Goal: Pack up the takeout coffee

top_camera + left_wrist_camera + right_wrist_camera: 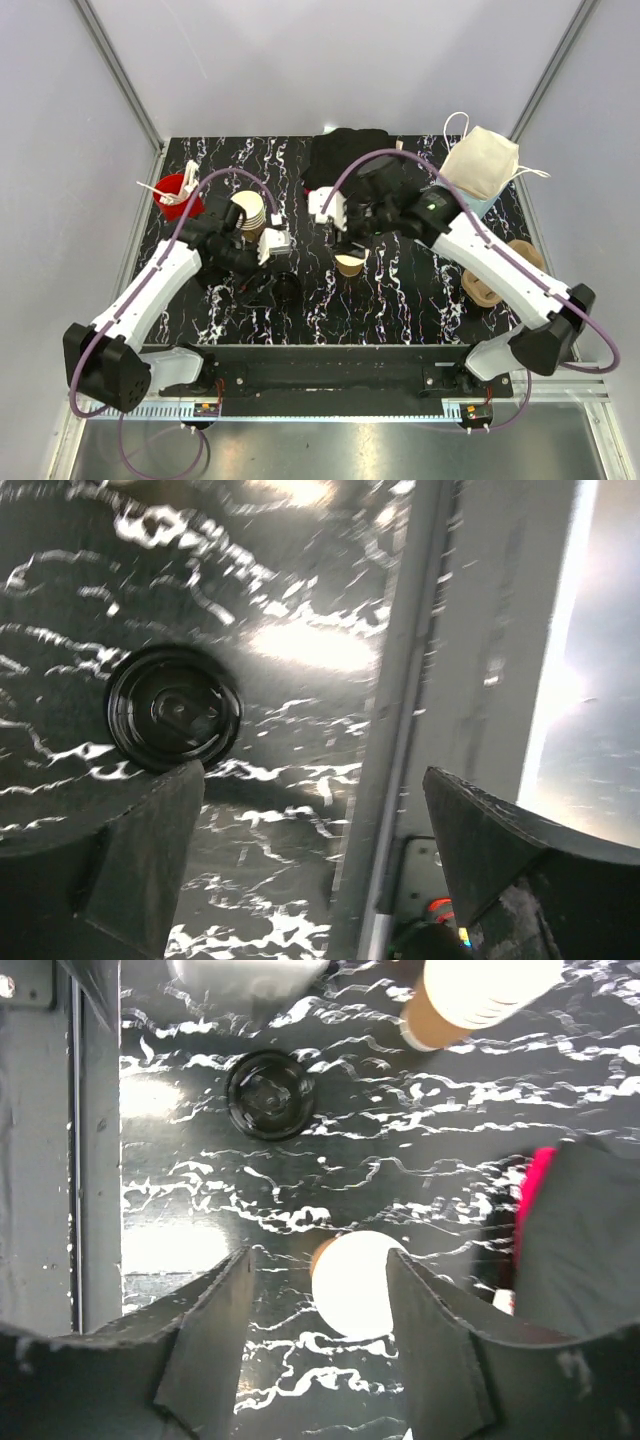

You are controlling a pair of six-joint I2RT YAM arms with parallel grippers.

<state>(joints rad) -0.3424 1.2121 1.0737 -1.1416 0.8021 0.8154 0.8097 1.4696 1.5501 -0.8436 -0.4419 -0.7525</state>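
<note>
Cup [355, 1282] stands unlidded below the parted jaws of our right gripper [318, 1265], black lid [173, 708] lies beside our wide-open left gripper [312, 780]; we judge lidding comes next.

The left gripper [315, 830] has its jaws wide apart; the right gripper [320, 1310], pointing down, has them parted too.

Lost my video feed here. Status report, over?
Left gripper open, empty, near black lid on table. Right gripper open above the cup, which stands unlidded. Nothing lies between black lid and cup.
</note>
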